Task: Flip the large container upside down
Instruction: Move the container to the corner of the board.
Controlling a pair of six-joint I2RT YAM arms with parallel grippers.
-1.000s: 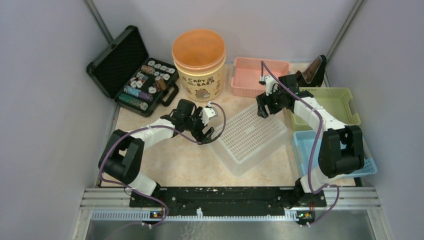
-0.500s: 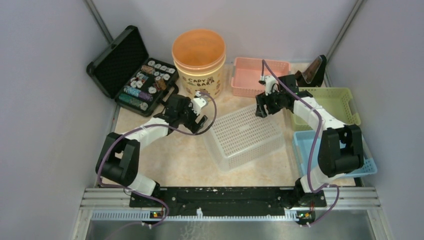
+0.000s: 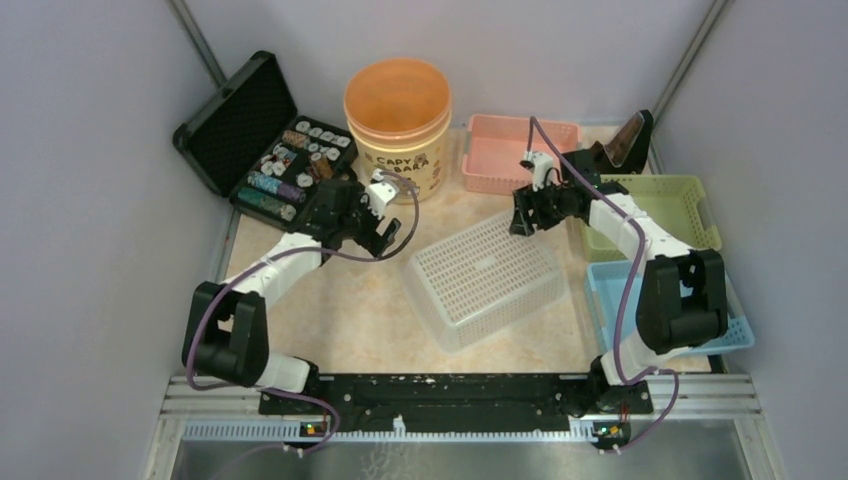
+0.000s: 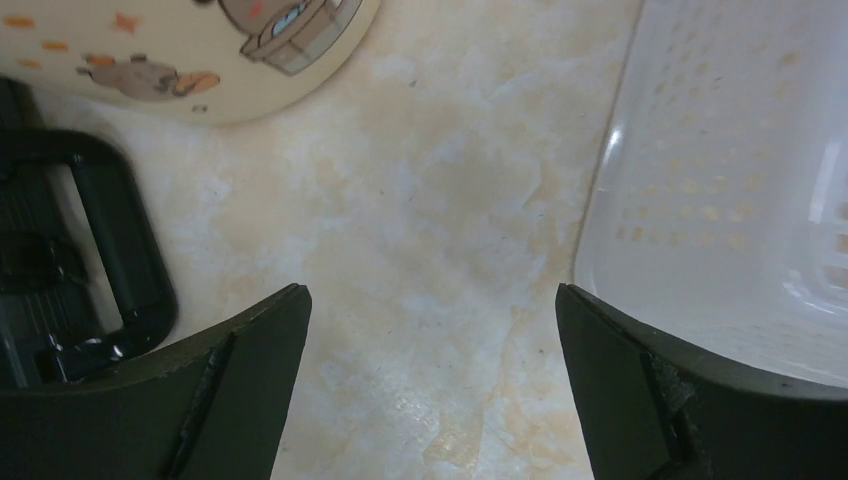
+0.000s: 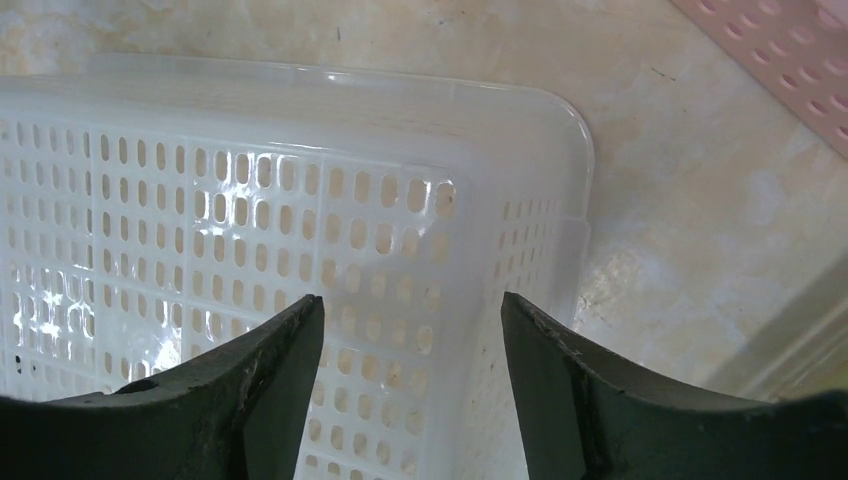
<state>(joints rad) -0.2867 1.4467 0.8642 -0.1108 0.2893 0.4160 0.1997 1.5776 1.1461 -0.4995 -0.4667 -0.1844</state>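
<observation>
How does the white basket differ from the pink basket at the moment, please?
The white basket lies base up in the middle of the workspace; the pink basket sits open side up at the far edge. The white basket looks clearly larger than the pink basket. The white basket is translucent white, the pink basket pale pink. Both are rectangular perforated plastic baskets.

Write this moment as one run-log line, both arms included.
white basket: bottom up on table | left fingers: open, beside basket, apart | right fingers: open, over basket corner | flip: looks done

Marbled table (image 3: 340,300): white basket (image 3: 487,275), tub (image 3: 400,150), case (image 3: 262,150), pink tray (image 3: 500,150), green tray (image 3: 690,205), blue tray (image 3: 608,300)
</observation>
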